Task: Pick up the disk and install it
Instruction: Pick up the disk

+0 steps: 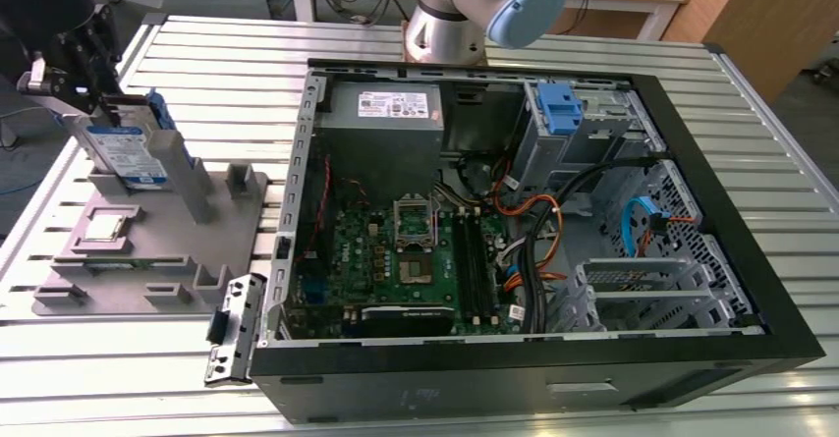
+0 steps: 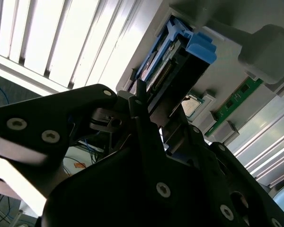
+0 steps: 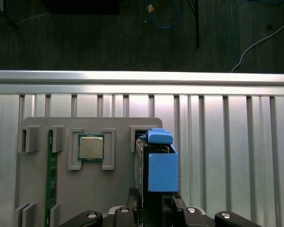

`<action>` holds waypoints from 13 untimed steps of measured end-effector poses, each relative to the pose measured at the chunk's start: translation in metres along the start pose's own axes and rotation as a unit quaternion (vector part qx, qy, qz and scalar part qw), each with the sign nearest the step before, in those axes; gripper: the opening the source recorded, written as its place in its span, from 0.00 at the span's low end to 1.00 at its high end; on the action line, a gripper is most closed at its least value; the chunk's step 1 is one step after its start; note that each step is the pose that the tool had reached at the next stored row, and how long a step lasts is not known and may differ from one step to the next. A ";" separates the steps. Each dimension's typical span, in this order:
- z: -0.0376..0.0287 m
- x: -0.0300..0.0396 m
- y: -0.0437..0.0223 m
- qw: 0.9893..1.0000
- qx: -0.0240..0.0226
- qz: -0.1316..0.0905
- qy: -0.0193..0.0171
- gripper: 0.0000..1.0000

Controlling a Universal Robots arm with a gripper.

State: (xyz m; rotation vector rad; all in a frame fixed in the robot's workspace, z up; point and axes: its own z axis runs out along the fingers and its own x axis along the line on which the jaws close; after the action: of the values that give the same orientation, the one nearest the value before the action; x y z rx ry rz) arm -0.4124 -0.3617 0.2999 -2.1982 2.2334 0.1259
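Right, my gripper (image 1: 92, 108) is at the far corner on the exterior view's left. Its black fingers (image 3: 176, 202) are closing on either face of the flat silver hard drive in its blue plastic carrier frame (image 1: 132, 152). That disk stands on edge in a slot of the grey moulded parts tray (image 1: 177, 245). It has not cleared the slot at all.

I judge the next step to be the lift out of the tray. To do it well I would pull straight along the slot walls and keep the disk upright. The grip sits at one end of the disk, so any twist could bind the blue frame against the tray.

Just beside the disk's slot lies the small square silver processor chip (image 3: 91, 147), and beyond that the green memory strip (image 3: 49, 175). I would not drift towards them.

The edge of the slatted aluminium table (image 3: 142, 78) runs close behind the tray, with dark floor and cables past it. Open room lies towards the exterior view's right, over bare slats up to the open black computer case (image 1: 525, 383).
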 end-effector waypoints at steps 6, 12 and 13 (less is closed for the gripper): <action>0.0000 0.0002 0.0000 1.000 0.000 0.000 0.000 0.35; 0.0000 0.0004 0.0000 1.000 0.000 0.000 0.000 0.35; 0.0000 0.0004 0.0000 1.000 0.000 0.000 0.000 0.35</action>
State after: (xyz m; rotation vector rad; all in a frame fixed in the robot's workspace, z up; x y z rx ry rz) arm -0.4124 -0.3621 0.3000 -2.1982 2.2334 0.1259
